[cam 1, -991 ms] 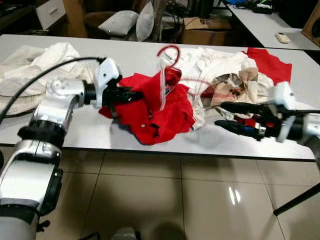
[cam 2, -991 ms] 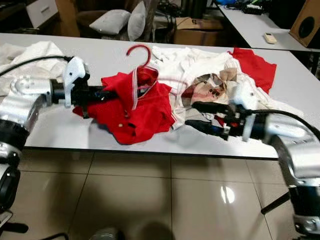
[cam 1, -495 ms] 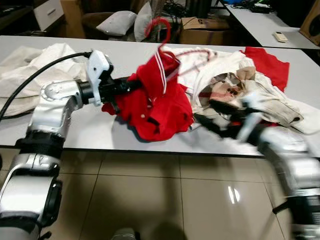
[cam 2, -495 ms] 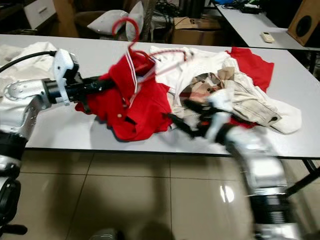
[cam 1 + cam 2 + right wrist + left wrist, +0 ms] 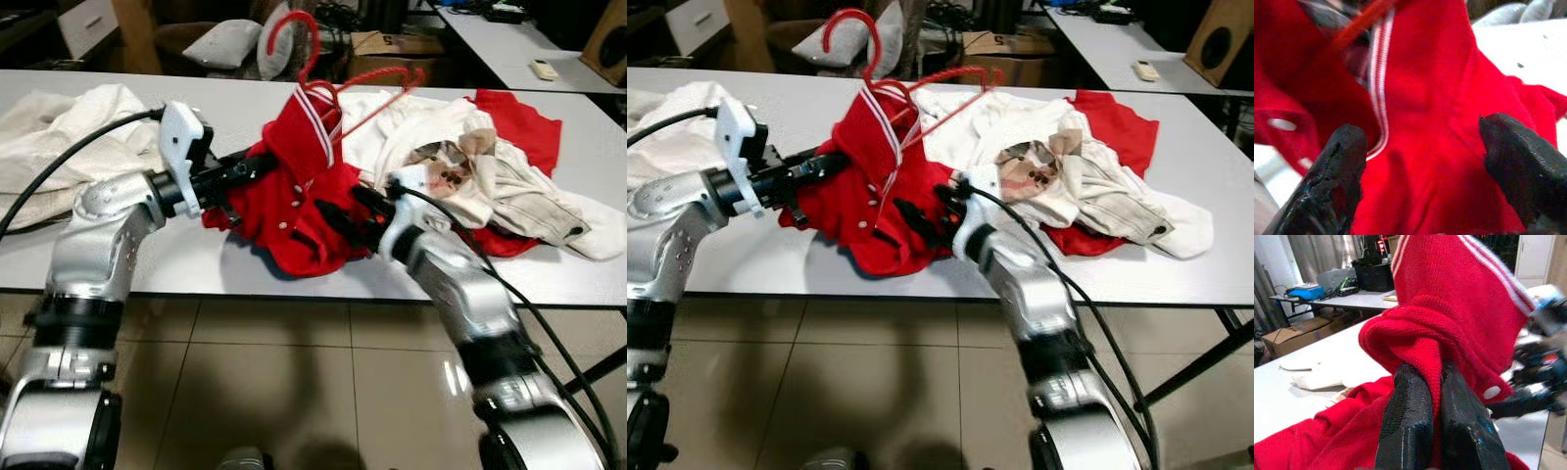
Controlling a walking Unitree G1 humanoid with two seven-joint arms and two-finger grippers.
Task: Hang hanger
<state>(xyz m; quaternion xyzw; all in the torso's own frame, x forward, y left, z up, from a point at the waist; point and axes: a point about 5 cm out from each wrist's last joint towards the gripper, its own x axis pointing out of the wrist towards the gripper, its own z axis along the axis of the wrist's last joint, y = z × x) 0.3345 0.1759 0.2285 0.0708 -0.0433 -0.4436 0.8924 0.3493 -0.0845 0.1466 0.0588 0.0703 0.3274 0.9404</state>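
**Red garment on hanger, gripped from the left**

Left gripper has its fingers pinched tight on a fold of the red cardigan, holding it raised off the grey table; red hanger sits in the collar, hook up, tilted; right gripper fingers spread wide, just in front of the cardigan's front, near the white-striped edge; heap of white, beige and red clothes beside it on the table.

- left gripper: arm reaching inward over the table edge, fingers pinched tight on red fabric
- right gripper: forearm angled forward-left, fingers spread wide
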